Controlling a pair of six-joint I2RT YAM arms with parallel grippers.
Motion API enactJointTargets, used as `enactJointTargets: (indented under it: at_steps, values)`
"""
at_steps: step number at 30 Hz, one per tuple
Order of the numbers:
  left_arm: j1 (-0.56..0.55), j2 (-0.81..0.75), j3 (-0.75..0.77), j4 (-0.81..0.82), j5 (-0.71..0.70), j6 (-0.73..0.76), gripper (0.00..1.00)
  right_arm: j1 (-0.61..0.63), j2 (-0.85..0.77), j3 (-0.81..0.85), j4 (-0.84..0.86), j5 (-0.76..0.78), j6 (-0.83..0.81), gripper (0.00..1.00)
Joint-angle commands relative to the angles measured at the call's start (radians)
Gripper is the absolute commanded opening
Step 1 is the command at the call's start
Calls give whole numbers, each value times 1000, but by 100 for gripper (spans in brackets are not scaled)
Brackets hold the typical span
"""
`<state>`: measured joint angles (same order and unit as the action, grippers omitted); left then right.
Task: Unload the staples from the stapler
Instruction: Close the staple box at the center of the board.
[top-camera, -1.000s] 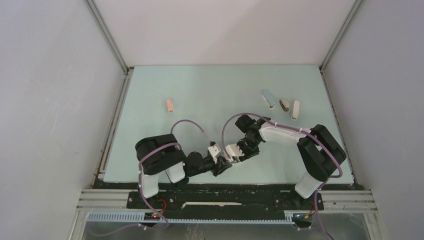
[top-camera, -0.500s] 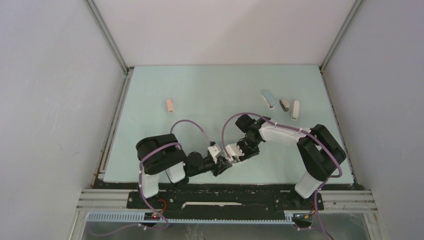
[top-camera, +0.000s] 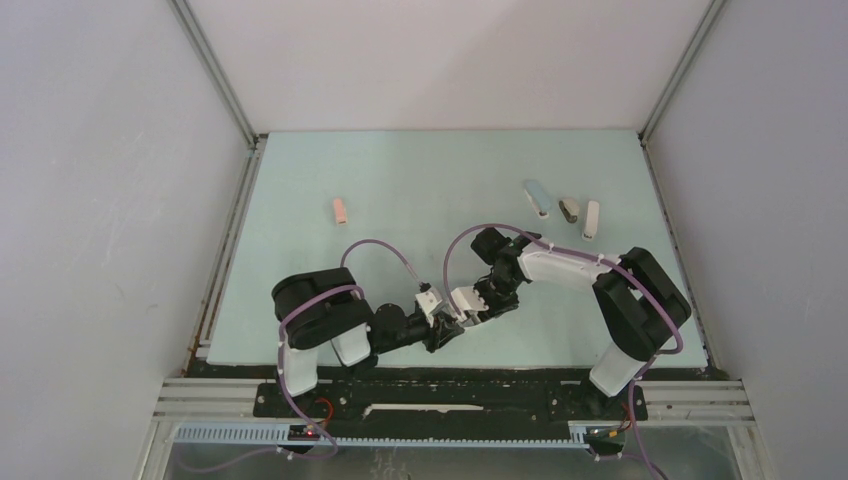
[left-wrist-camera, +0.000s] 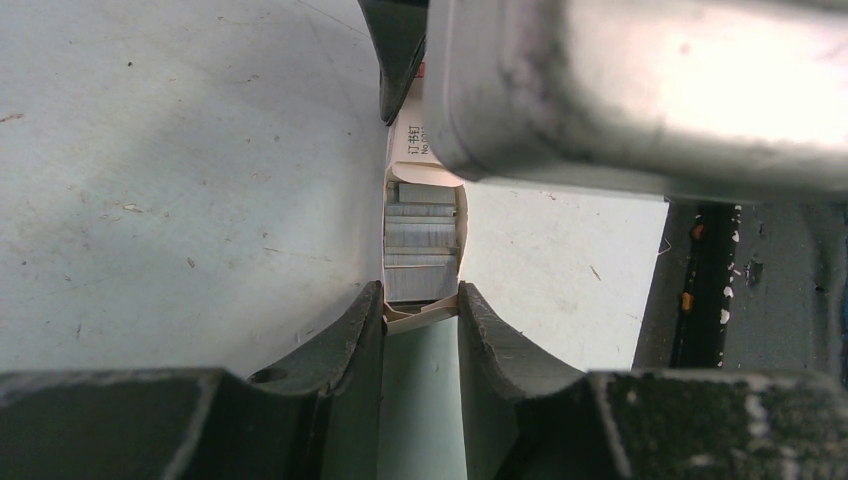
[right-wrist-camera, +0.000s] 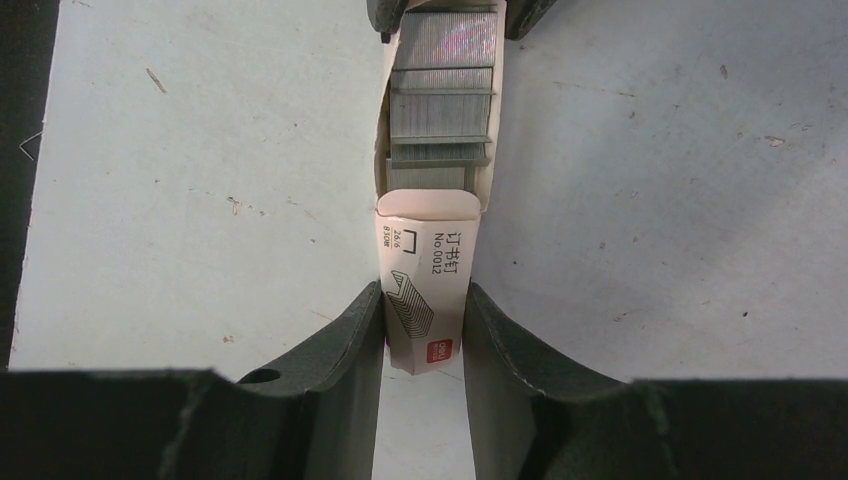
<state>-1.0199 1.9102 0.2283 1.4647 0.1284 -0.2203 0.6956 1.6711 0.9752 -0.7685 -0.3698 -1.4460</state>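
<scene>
The two arms meet low over the near part of the table (top-camera: 420, 170), at about 6 o'clock in the overhead view. A small staple box is drawn part-way open between them.

The left gripper (left-wrist-camera: 421, 310) has its jaws narrowed to a slim gap and clamps the end of the cardboard tray (left-wrist-camera: 420, 317), one finger on each side wall. The right gripper (right-wrist-camera: 424, 320) is likewise partly closed. It grips the printed sleeve (right-wrist-camera: 428, 285), whose white face carries black lettering and a drawing of a staple block.

In the right wrist view the tray sticks out of the sleeve toward 12 o'clock, where the left arm's fingertips flank it. The staples (right-wrist-camera: 441, 85) lie in that bared stretch of tray between the two grippers. They are grey metal strips laid crosswise in stepped layers, and the nearest strip ends just at the sleeve's mouth. I cannot tell whether more of them run on under the sleeve.

Farther back on the table lie what look like small staplers, though they are too small in the overhead view to be certain:
- A pink stapler (top-camera: 340, 211) lies alone, toward 10 or 11 o'clock from the grippers.
- A blue stapler (top-camera: 537, 197), a brown stapler (top-camera: 569, 209) and a white stapler (top-camera: 591, 219) lie near one another between 1 and 2 o'clock.

All four are well apart from the box.
</scene>
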Motion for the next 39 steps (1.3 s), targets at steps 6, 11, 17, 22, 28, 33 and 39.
enactJointTargets:
  at_steps: [6,11,17,22,28,33,39]
  values:
    - [9,-12,28,39,-156,9,32,15,30,20,14,-118,15,40]
    - [2,1,40,40,-190,-4,32,16,30,20,13,-118,15,40]
    - [-9,21,56,40,-197,-17,32,16,28,20,13,-120,15,42]
    - [-15,43,67,40,-173,-7,32,16,29,20,16,-119,18,42]
    - [-20,82,91,40,-100,20,33,16,27,20,22,-111,23,41]
    - [-20,110,89,40,-37,62,33,15,25,20,27,-109,20,40]
    - [-14,115,80,39,40,87,33,15,19,10,38,-98,6,40]
